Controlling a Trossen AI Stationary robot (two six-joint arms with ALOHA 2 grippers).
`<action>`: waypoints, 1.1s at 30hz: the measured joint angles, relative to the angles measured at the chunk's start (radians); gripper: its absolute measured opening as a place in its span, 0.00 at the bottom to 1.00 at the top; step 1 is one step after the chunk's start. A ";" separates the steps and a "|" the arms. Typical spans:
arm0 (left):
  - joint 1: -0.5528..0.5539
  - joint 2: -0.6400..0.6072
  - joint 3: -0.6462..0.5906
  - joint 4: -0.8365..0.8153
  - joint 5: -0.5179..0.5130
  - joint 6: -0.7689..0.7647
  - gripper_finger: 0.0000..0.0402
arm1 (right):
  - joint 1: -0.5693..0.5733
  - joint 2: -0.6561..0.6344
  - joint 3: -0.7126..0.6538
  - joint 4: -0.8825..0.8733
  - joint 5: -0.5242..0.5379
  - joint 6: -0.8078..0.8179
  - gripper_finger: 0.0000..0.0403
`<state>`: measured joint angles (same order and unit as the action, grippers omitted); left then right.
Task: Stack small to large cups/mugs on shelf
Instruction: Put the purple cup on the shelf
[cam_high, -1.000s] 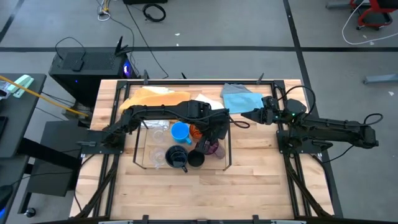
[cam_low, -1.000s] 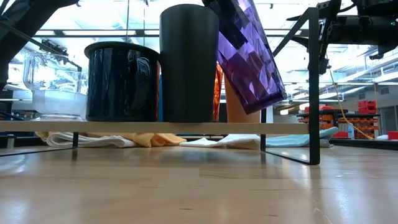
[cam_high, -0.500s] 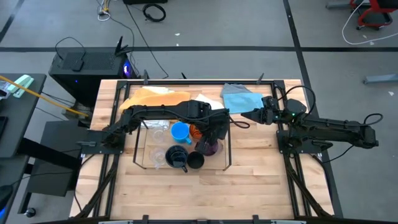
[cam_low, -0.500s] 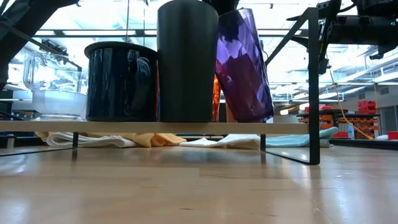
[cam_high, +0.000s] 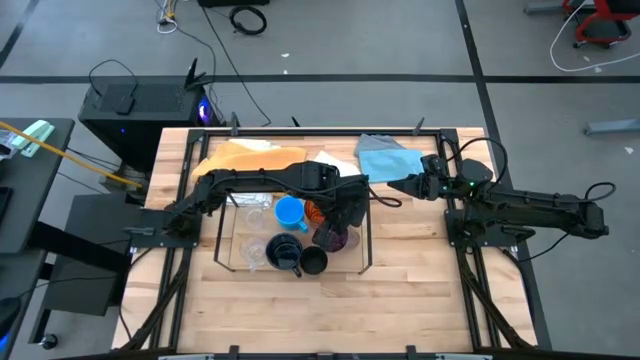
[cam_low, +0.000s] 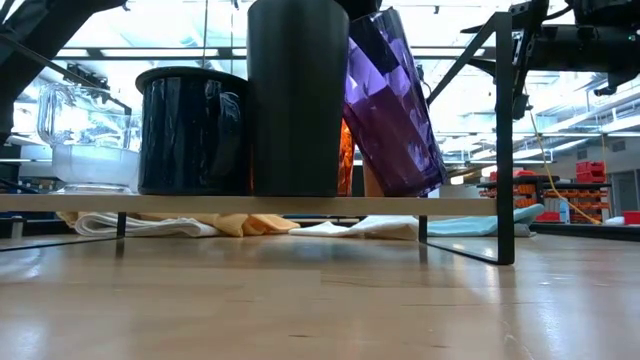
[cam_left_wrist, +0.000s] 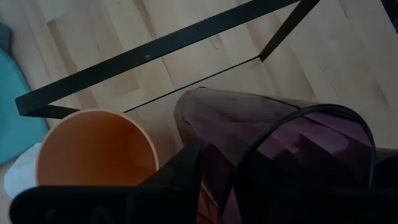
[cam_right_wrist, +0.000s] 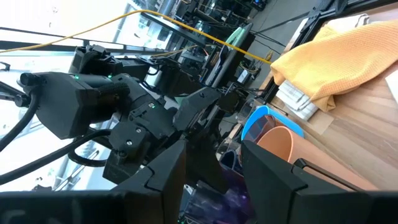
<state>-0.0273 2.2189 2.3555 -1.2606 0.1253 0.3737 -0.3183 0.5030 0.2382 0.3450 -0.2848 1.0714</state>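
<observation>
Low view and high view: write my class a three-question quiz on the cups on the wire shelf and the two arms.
1. True or false: in the low view the purple tumbler stands perfectly upright.
2. Which cup stands directly beside it? A) black cup B) navy mug C) light-blue mug
3. Fill in: the ____ gripper is over the shelf; the right gripper waits off to the side.

Key: 1 false, it leans. 2 A. 3 left.

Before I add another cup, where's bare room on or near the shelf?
The shelf is crowded at its near right, where the purple tumbler, black cup and navy mug bunch under the left gripper. Bare wood lies in front of it.
</observation>
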 joint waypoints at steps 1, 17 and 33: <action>0.000 0.000 0.000 0.000 0.000 0.000 0.22 | 0.000 0.000 0.000 0.000 0.000 0.000 0.40; -0.001 0.000 0.000 -0.001 0.003 0.038 0.04 | 0.000 0.000 0.000 0.000 0.000 -0.001 0.40; -0.010 0.000 0.000 0.002 0.030 0.058 0.08 | 0.000 0.000 0.000 0.000 0.000 -0.001 0.40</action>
<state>-0.0374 2.2189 2.3554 -1.2589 0.1549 0.4316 -0.3183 0.5031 0.2379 0.3450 -0.2848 1.0706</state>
